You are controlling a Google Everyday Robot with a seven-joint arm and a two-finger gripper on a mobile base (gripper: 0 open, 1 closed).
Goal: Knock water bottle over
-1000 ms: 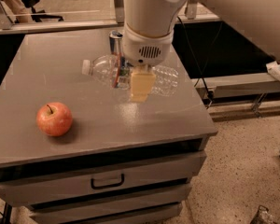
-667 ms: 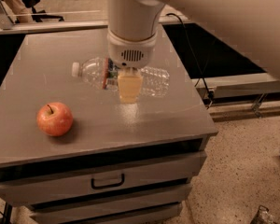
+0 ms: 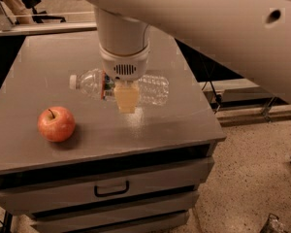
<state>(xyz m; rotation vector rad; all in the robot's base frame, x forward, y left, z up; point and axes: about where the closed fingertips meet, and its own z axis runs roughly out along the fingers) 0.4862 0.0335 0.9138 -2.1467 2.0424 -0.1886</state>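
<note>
The water bottle [image 3: 153, 88], clear ribbed plastic with a white cap at its left end and a red-and-white label band, is held on its side in my gripper above the middle of the grey cabinet top [image 3: 48, 62]. My gripper [image 3: 127, 100] hangs from the white arm directly over and in front of the bottle's middle, covering part of its label. Its yellowish finger points down well above the cabinet top.
A red apple [image 3: 56, 124] sits at the front left of the cabinet top. The cabinet has drawers below, one with a handle [image 3: 111, 189]. The large white arm spans the upper right. Speckled floor lies to the right.
The bottle has shifted left and toward the front, still held on its side. My gripper and arm moved left with it. The can seen behind earlier is out of sight.
</note>
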